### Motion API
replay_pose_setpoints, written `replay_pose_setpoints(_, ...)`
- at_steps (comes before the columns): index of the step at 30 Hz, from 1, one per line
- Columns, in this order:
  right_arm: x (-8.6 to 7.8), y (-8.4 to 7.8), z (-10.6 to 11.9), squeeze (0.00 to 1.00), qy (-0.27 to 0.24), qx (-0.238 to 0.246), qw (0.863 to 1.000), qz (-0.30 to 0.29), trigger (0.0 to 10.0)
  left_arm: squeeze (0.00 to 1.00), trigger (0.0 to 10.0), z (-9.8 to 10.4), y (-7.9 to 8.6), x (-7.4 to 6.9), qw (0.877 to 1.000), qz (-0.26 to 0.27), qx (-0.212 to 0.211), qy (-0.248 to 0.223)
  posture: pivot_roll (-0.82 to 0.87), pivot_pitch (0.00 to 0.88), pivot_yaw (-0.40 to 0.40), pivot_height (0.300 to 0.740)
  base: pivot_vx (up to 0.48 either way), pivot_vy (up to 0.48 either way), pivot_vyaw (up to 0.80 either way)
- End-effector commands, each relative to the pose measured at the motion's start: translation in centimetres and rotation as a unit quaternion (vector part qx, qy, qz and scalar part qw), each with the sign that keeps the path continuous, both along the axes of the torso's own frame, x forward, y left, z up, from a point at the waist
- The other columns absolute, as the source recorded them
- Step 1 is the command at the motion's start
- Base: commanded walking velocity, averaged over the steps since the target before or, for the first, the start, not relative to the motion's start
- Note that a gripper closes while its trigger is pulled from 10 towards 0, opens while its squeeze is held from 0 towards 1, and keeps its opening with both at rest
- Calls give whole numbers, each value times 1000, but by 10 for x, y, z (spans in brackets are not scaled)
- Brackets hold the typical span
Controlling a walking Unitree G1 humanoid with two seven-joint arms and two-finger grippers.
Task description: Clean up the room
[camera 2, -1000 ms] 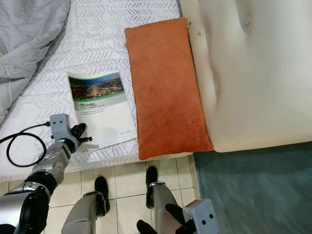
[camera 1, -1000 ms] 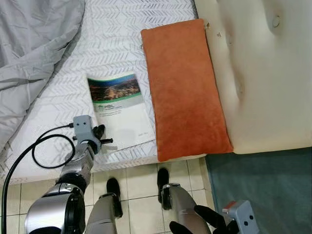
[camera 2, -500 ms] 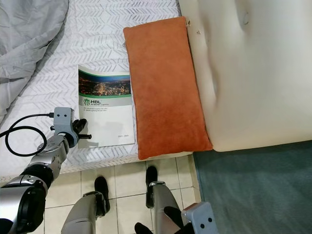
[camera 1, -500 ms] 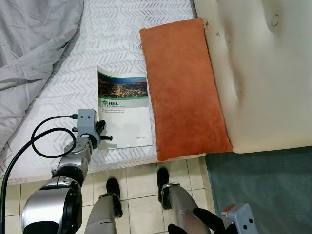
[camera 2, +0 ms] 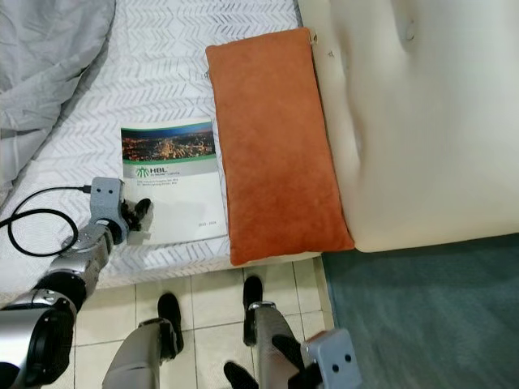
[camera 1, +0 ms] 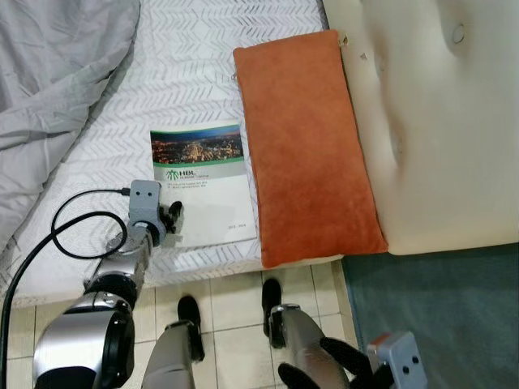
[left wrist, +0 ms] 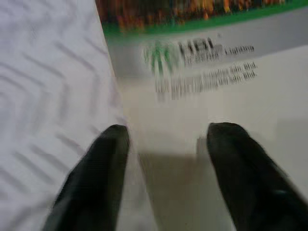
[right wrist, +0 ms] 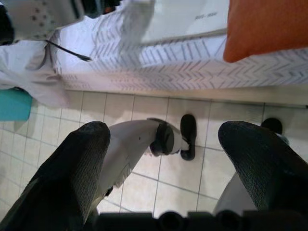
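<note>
On the bed (camera 1: 203,65), beside the orange pillow (camera 1: 306,146), lies the booklet (camera 1: 203,182); the left gripper (left wrist: 166,139), jaws spread over its near edge, should slide under before pinching, right gripper (right wrist: 166,159) idle, spread.

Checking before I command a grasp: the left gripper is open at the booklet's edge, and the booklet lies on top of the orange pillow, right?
Not quite. The booklet lies flat on the mattress beside the orange pillow, as the left eye view shows. The left gripper is indeed open at its edge.
</note>
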State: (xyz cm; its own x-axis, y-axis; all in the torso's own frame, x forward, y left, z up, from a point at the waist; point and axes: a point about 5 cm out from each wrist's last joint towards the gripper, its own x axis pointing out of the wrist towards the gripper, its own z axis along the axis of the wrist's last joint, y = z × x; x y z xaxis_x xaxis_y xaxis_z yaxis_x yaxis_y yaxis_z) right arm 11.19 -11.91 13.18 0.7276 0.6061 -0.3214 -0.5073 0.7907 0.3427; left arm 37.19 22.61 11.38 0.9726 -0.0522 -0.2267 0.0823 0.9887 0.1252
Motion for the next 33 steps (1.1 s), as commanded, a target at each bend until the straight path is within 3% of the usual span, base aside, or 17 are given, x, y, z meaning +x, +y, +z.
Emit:
replay_pose_setpoints(1, -1, 0, -9, 0, 18, 0, 1000, -8, 10000, 1000, 10000, -10, 7, -8, 1000, -13, 19, 19, -294, 467, -73, 740, 0, 0, 0)
replay_pose_setpoints(4, 12, 1, -16, 0, 15, 25, 999, -19, 10000, 1000, 10000, -11, 17, -13, 998, -47, 36, 24, -223, 373, -43, 740, 0, 0, 0)
replay_pose_setpoints(7, 22, 2, -21, 0, 15, 43, 999, -16, 10000, 1000, 10000, -15, 17, -17, 995, -82, 54, 33, -179, 326, -24, 740, 0, 0, 0)
replay_pose_setpoints(8, 29, 1, -26, 0, 15, 48, 999, -12, 10000, 1000, 10000, -19, 16, -21, 992, -100, 61, 37, -139, 269, -5, 740, 0, 0, 0)
replay_pose_setpoints(10, 34, 1, -30, 0, 15, 51, 999, -10, 10000, 1000, 10000, -22, 15, -23, 991, -109, 65, 40, -139, 269, -5, 740, 0, 0, 0)
replay_pose_setpoints(11, 41, 0, -32, 0, 6, 48, 999, -11, 10000, 1000, 10000, -23, 17, -25, 990, -117, 63, 36, -109, 219, 1, 740, 0, 0, 0)
replay_pose_setpoints(12, 64, -4, -39, 0, -20, 37, 999, -21, 10000, 1000, 10000, -27, 19, -33, 989, -136, 62, 22, -50, 104, 15, 740, 0, 0, 0)
replay_pose_setpoints(13, 64, -4, -39, 0, -20, 37, 999, -21, 10000, 1000, 10000, -27, 19, -33, 989, -136, 62, 22, -50, 104, 15, 740, 0, 0, 0)
replay_pose_setpoints(15, 82, -7, -45, 0, -38, 29, 998, -35, 10000, 1000, 10000, -31, 19, -40, 987, -150, 64, 10, -29, 47, 12, 740, 0, 0, 0)
replay_pose_setpoints(17, 98, -17, -47, 0, -63, 9, 995, -81, 10000, 1000, 10000, -35, 18, -49, 987, -153, 51, -9, -3, 0, 7, 740, 0, 0, 0)
replay_pose_setpoints(19, 115, -40, -52, 0, -85, -28, 980, -180, 10000, 1000, 10000, -40, 16, -59, 990, -134, 37, -28, 21, 0, -3, 740, 0, 0, 0)
replay_pose_setpoints(21, 122, -62, -57, 0, -105, -80, 962, -237, 10000, 1000, 10000, -43, 8, -72, 992, -104, 27, -61, 47, 0, -13, 740, 0, 0, 0)
replay_pose_setpoints(23, 122, -69, -58, 0, -110, -96, 956, -253, 10000, 1000, 10000, -43, 3, -78, 993, -94, 21, -72, 47, 0, -13, 740, 0, 0, 0)
replay_pose_setpoints(26, 123, -84, -59, 0, -133, -124, 941, -285, 10000, 1000, 10000, -44, -28, -104, 993, -62, -26, -98, 63, 0, -35, 740, 0, 0, 0)
replay_pose_setpoints(27, 123, -84, -59, 0, -133, -124, 941, -285, 10000, 1000, 10000, -44, -28, -104, 993, -62, -26, -98, 63, 0, -35, 740, 0, 0, 0)
replay_pose_setpoints(28, 121, -83, -58, 0, -143, -121, 942, -278, 10000, 0, 10000, -36, -51, -117, 989, -76, -43, -117, 61, 0, -40, 740, 0, 0, 0)
replay_pose_setpoints(33, 124, -74, -63, 0, -149, -112, 945, -268, 10000, 0, 10000, -37, -66, -126, 987, -74, -95, -104, 40, 0, -31, 740, 0, 71, 0)
